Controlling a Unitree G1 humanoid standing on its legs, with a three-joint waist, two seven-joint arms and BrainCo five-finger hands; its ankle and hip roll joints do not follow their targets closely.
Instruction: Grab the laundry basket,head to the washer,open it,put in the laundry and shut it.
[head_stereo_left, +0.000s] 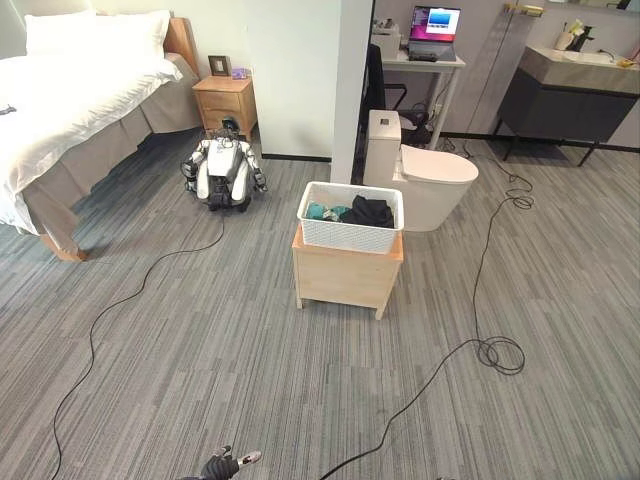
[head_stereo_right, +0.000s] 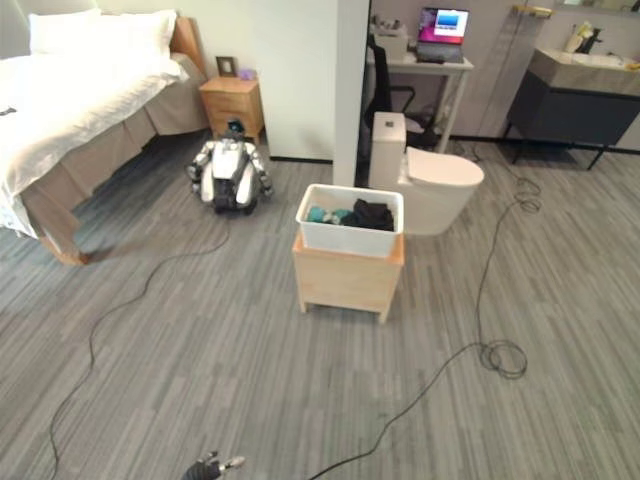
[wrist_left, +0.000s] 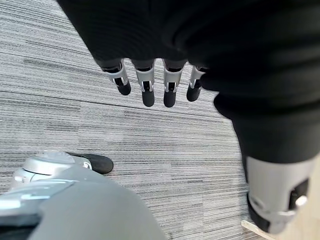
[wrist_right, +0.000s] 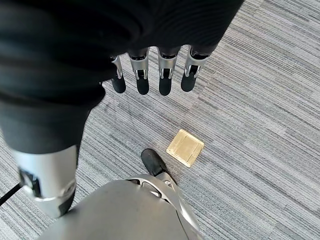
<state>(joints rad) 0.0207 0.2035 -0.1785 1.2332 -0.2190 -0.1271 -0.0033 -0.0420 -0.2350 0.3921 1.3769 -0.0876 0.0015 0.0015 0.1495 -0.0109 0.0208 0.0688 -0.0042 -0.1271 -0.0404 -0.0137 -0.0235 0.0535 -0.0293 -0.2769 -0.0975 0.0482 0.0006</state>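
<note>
I see the white laundry basket (head_stereo_left: 349, 217) on its wooden stand (head_stereo_left: 345, 277), no readable print; left robot hand (wrist_left: 150, 85) and right robot hand (wrist_right: 150, 75) hang released.

Grey striped carpet (head_stereo_left: 200, 380) covers the floor of a bedroom that opens onto a bathroom corner. At upper left of the frame stands a bed (head_stereo_left: 70, 90) with white linen and a wooden headboard, a wooden nightstand (head_stereo_left: 225, 100) beside it carrying a small picture frame (head_stereo_left: 219, 65). A white partition wall (head_stereo_left: 300, 70) rises at top centre, and a white toilet (head_stereo_left: 420, 170) sits just right of it. Behind, a white worktop (head_stereo_left: 425, 60) bears an open laptop (head_stereo_left: 434, 30); at upper right is a dark vanity (head_stereo_left: 570, 100) with a sink. A brass floor plate (wrist_right: 185, 147) is set into the carpet.
</note>
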